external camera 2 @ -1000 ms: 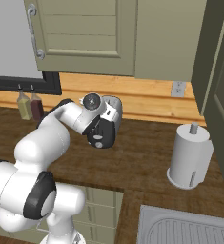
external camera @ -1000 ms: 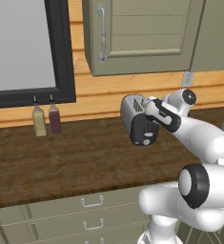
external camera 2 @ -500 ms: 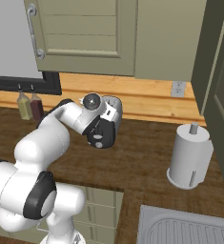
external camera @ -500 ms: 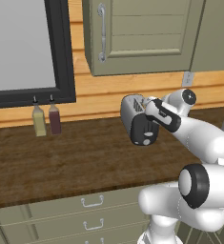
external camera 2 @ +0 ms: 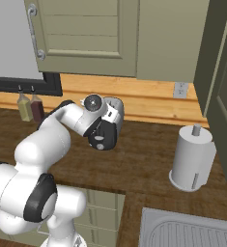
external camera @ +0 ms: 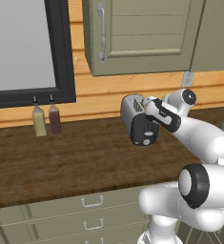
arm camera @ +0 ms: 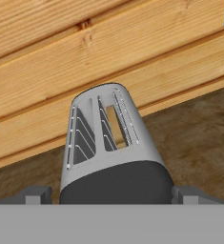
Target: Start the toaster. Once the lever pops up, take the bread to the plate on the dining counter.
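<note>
No writing can be read on the toaster [arm camera: 111,152]. Its base is cut off at 6 o'clock between the spread-apart gripper [arm camera: 111,195] fingers.

The toaster [arm camera: 108,147] looks like matt silver metal (black end panel, plastic-like); the counter [external camera: 61,162] is dark wood-grain.

Dark wood counter [external camera: 61,162], plank wall [external camera: 108,90], grey-green cabinets [external camera 2: 86,34], black-framed window [external camera: 23,47], drawers [external camera: 92,209].

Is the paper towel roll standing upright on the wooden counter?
Yes, the paper towel roll stands upright on its round base on the wooden counter, right of the toaster.
</note>
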Controlling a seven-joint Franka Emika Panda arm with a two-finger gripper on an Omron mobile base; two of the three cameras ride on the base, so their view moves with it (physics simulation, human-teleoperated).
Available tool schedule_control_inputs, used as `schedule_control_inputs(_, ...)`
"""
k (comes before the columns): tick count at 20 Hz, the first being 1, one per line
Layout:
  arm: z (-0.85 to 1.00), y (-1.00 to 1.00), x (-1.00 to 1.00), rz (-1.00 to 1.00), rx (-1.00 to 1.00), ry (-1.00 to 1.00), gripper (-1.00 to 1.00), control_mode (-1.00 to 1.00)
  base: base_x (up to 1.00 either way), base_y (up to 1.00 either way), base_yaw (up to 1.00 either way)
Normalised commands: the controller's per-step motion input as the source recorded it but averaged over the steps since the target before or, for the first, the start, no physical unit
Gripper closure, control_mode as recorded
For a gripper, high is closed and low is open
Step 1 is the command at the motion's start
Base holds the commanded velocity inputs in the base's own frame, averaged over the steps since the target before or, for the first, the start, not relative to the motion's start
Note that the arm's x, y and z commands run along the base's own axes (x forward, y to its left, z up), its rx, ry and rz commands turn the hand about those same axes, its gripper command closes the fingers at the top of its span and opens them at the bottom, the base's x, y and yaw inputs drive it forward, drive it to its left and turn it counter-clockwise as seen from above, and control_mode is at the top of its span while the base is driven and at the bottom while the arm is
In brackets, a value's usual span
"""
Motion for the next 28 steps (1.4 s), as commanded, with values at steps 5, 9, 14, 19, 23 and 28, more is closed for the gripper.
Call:
schedule_control_inputs(5, 0.00, 0.00, 0.00, 0.00, 0.00, 0.00, -1.00, -1.00, 0.00, 0.00, 0.00)
schedule_control_inputs(9, 0.00, 0.00, 0.00, 0.00, 0.00, 0.00, -1.00, -1.00, 0.00, 0.00, 0.00)
schedule_control_inputs(14, -0.01, -0.03, 0.13, 0.01, -0.15, 0.01, -1.00, -1.00, 0.00, 0.00, 0.00)
schedule_control_inputs(19, -0.03, -0.19, 0.35, 0.05, -0.22, -0.01, -1.00, -1.00, 0.00, 0.00, 0.00)
schedule_control_inputs(23, 0.00, 0.00, 0.01, 0.03, -0.10, 0.00, -1.00, -1.00, 0.00, 0.00, 0.00)
schedule_control_inputs(28, -0.06, 0.06, -0.02, 0.02, 0.01, -0.10, -1.00, -1.00, 0.00, 0.00, 0.00)
